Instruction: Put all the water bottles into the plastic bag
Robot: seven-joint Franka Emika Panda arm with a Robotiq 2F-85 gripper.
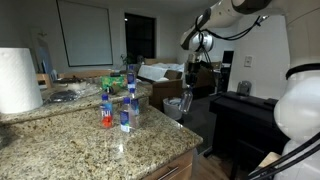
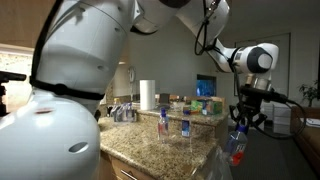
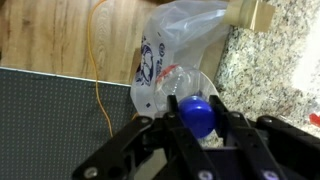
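**Kitchen, granite counter [image 1: 60, 140]: one bottle held over the bag, release pending.**

At the counter's left end stands a paper-towel roll [image 1: 15, 80]. Near the counter's middle, the remaining water bottles [image 1: 118, 108] stand upright in a close group. Just off the counter's right edge, the gripper [image 2: 244, 122] is clamped on the held bottle [image 3: 197, 112] just under its blue cap. This bottle hangs tilted, directly above the open mouth of the plastic bag [image 3: 175, 50], which sits against the counter's side over the wooden floor [image 3: 60, 30]. The step in hand is judged to be the drop. The next move calls for a short descent into the bag mouth, then parting the fingers, then returning to the counter group.
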